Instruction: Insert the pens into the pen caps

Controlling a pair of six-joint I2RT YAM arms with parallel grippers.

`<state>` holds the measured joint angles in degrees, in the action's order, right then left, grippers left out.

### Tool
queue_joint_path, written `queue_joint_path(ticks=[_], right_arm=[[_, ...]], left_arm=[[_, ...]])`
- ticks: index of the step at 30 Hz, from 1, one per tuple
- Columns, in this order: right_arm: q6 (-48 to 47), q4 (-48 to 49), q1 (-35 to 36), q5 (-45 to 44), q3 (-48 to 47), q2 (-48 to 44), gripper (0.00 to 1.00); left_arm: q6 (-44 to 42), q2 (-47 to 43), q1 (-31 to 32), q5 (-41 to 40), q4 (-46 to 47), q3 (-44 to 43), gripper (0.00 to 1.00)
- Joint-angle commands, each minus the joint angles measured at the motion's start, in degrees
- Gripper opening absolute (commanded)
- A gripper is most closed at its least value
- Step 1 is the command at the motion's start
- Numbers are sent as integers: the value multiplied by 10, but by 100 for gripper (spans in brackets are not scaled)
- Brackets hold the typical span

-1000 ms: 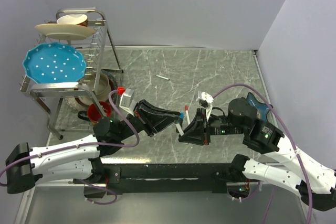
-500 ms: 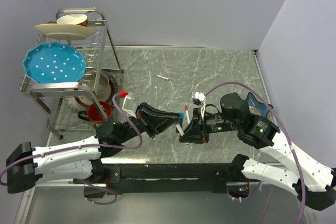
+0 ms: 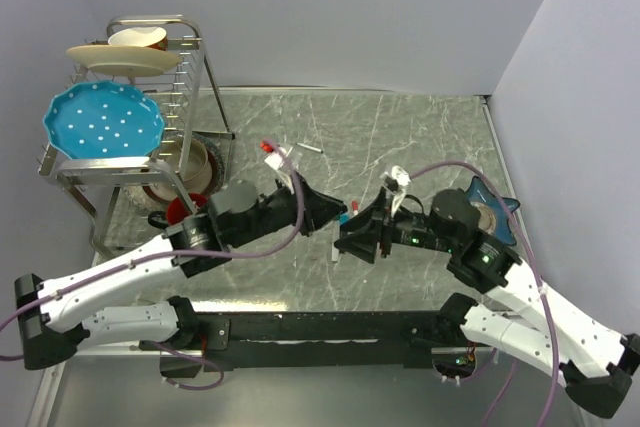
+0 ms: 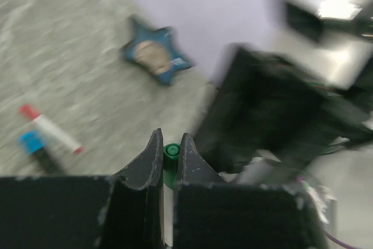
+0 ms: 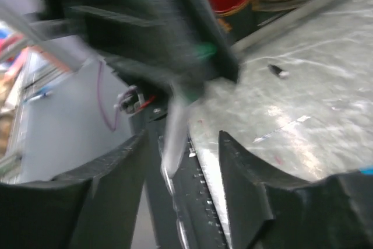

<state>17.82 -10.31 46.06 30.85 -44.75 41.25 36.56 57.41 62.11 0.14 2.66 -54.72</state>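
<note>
Spreading the right claw [image 5: 183,136] apart, just letting go of the white pen [image 5: 173,122]; keeping the left claw [image 4: 171,136] clamped on the green cap [image 4: 171,151]. Probably seated together already.

Grey marbled tabletop [image 3: 400,137]: wire dish rack [image 3: 213,87] at left, blue star [image 4: 156,56] at right, small pale piece [image 3: 310,147] far back, red-capped pen [image 4: 49,129] beside blue-capped marker [image 4: 36,148] midway.

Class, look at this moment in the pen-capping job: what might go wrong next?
The right gripper stands open, so the thin white pen seems held only by the small green cap pinched in the left gripper; a loosely seated pen may drop. The two grippers sit very close and may collide.
</note>
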Motion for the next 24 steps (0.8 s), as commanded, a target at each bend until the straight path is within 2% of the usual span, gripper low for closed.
queue_joint_path(ticks=[1,4,5,8,16,24], right_arm=[[15,45,-4,-68,40,-105,65],[24,10,-5,-96,67,-157,76],[27,0,-4,-104,73,-166,84],[30,-29,-4,-119,78,-194,94],[30,-75,-4,-130,72,-223,97],[22,-78,-4,-140,75,-228,97]], left_arm=[[-16,38,-61,10,-130,-41,1],[-24,85,-89,0,-134,-53,1],[-25,118,-96,-28,-142,-64,1],[-27,190,-124,-55,-129,-77,1],[-4,394,-175,-53,-121,-142,1],[35,507,-193,-40,-143,-208,5]])
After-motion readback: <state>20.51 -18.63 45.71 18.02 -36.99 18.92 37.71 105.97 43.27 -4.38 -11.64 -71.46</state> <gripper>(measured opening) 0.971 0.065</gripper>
